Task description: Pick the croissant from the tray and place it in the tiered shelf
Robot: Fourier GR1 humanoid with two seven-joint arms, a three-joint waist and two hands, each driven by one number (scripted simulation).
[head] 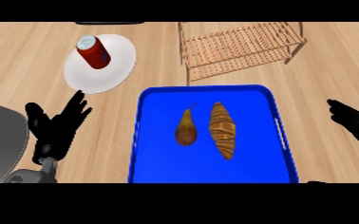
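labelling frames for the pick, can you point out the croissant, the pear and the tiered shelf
croissant (222,129), head view, middle of its crust
pear (186,129), head view, its wide body
tiered shelf (242,42), head view, slats of the top tier

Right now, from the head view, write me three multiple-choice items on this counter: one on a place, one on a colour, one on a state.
1. Where does the croissant lie?
A. on the white plate
B. on the tray, right of the pear
C. on the tiered shelf

2. What colour is the tray?
A. blue
B. green
C. yellow

3. How is the left hand?
A. curled round the can
C. pinching the pear
B. open, holding nothing

Answers: 1 B, the croissant lies beside the pear on the tray, not on the tiered shelf. 2 A, its rim and floor are blue. 3 B, its fingers are spread, and the red can stands on the white plate.
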